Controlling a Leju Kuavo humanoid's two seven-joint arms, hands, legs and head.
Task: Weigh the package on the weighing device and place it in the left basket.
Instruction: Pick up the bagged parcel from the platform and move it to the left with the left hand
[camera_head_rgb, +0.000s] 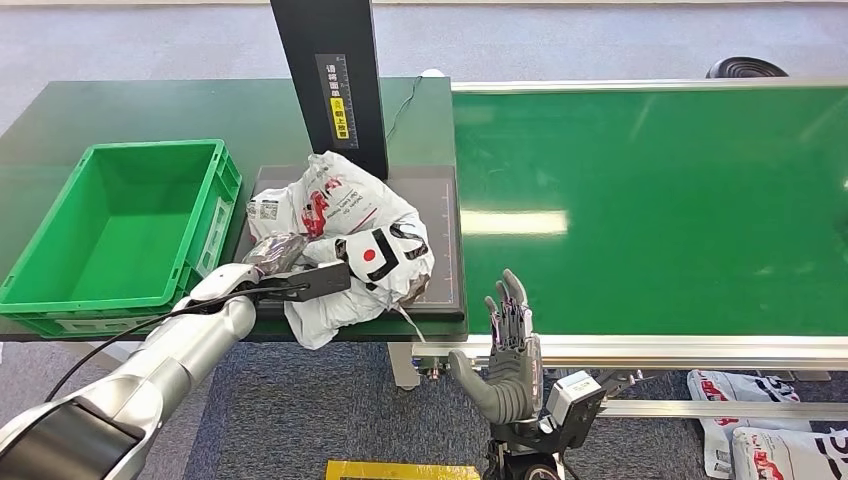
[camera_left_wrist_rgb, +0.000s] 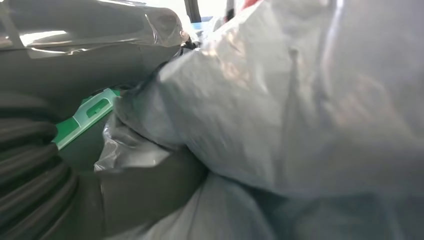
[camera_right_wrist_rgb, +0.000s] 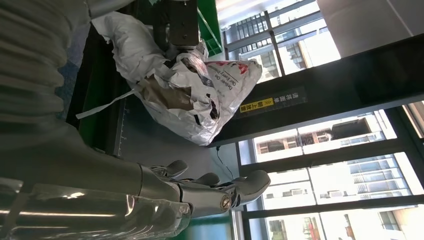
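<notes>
Head view: the left hand (camera_head_rgb: 268, 262) grips the near-left side of the white package (camera_head_rgb: 350, 235), which lies on the dark weighing device (camera_head_rgb: 445, 255) beside the green basket (camera_head_rgb: 60, 290). The right hand (camera_head_rgb: 508, 352) hangs apart, fingers spread, holding nothing.

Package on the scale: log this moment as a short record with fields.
package: white plastic mailer bag, crumpled, lying on the dark weighing platform, one edge hanging over the near side
left hand: at the bag's near left side, fingers in its folds; gripping it
right hand: raised, fingers apart, holding nothing, apart from the bag
green basket: left of the platform, nothing in it
conveyor: green belt to the right, bare
</notes>
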